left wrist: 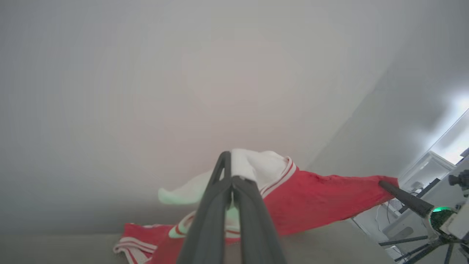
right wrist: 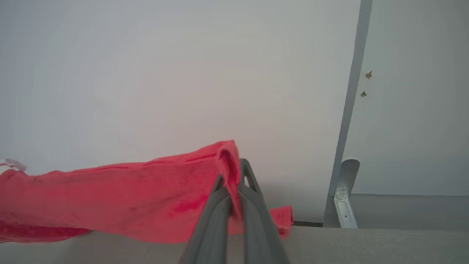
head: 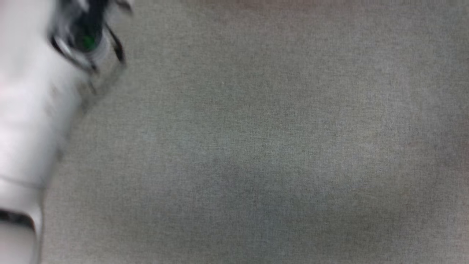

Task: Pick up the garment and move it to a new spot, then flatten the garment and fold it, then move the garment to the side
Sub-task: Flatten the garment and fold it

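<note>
The garment (left wrist: 315, 198) is bright red with a white end panel and striped trim, and hangs stretched between my two grippers above the grey cloth surface (left wrist: 322, 242). My left gripper (left wrist: 231, 172) is shut on the white end panel. My right gripper (right wrist: 232, 176) is shut on a bunched red edge of the garment (right wrist: 128, 198), which sags away to the left. In the left wrist view, the right gripper's dark finger (left wrist: 403, 198) meets the garment's far red corner. A lower part of the garment rests on the surface. A blurred pale forearm (head: 33, 110) runs up the head view's left side.
The grey cloth surface (head: 256, 146) spreads across the head view. A pale wall stands close behind the garment. A grey upright post (right wrist: 348, 128) with a metal bracket (right wrist: 344, 198) stands at the right. White shelving (left wrist: 425, 172) and a tripod (left wrist: 421, 245) stand past the surface's edge.
</note>
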{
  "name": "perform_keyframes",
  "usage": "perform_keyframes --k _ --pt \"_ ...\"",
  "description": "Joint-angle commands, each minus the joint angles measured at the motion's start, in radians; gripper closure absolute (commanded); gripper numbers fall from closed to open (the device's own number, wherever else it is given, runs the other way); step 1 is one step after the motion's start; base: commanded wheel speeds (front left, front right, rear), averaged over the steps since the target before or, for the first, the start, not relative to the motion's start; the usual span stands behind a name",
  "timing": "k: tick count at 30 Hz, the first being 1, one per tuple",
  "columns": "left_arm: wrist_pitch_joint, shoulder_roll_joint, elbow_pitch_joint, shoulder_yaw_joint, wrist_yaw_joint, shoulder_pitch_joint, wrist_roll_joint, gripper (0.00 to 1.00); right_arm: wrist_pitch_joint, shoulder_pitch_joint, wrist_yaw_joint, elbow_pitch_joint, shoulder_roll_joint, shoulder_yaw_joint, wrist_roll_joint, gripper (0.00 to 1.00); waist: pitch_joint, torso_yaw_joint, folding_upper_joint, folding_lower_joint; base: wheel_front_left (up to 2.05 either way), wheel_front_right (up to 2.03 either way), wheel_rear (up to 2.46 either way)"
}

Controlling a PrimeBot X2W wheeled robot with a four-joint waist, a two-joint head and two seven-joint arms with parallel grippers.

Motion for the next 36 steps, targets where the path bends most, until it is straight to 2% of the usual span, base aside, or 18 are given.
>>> perform_keyframes --k 1,3,6,9,13,17,23,27,36 --pt "-0.010 -0.005 -0.016 -0.011 -0.002 0.043 -0.015 1.00 0.008 0.042 -0.001 -0.021 -0.014 0.015 0.017 1.00 -0.020 0.016 0.0000 0.0000 0.00 0.00 0.00" --pt "-0.035 0.021 -0.071 -0.046 -0.002 0.130 -0.019 1.00 0.020 0.138 -0.001 -0.095 -0.055 0.040 0.068 1.00 -0.039 0.021 0.0000 0.0000 0.00 0.00 0.00" --pt "-0.072 0.027 -0.143 -0.056 -0.002 0.261 -0.058 1.00 0.045 0.296 -0.001 -0.204 -0.121 0.056 0.134 1.00 -0.072 0.032 0.0000 0.0000 0.00 0.00 0.00" --pt "-0.086 0.063 -0.215 -0.061 -0.002 0.385 -0.063 1.00 0.079 0.456 -0.001 -0.305 -0.163 0.048 0.185 1.00 -0.104 0.031 0.0000 0.0000 0.00 0.00 0.00" --pt "-0.094 0.089 -0.313 0.001 -0.002 0.551 -0.071 1.00 0.132 0.659 -0.001 -0.435 -0.201 0.005 0.234 1.00 -0.144 0.029 0.0000 0.0000 0.00 0.00 0.00" --pt "-0.093 0.086 -0.406 0.089 -0.002 0.747 -0.022 1.00 0.178 0.849 -0.001 -0.562 -0.209 -0.068 0.255 1.00 -0.184 0.029 0.0000 0.0000 0.00 0.00 0.00" --pt "-0.093 0.057 -0.521 0.209 0.005 1.028 0.048 1.00 0.272 1.086 -0.001 -0.741 -0.160 -0.192 0.245 1.00 -0.223 0.015 0.0000 0.0000 0.00 0.00 0.00" --pt "-0.093 0.060 -0.622 0.267 0.036 1.182 0.087 1.00 0.341 1.215 -0.001 -0.837 -0.099 -0.274 0.226 1.00 -0.236 0.011 0.0000 0.0000 0.00 0.00 0.00" --pt "-0.087 0.153 -0.877 0.291 0.136 1.393 0.155 1.00 0.473 1.416 -0.001 -1.050 0.027 -0.415 0.195 1.00 -0.233 0.010 0.0000 0.0000 0.00 0.00 0.00"
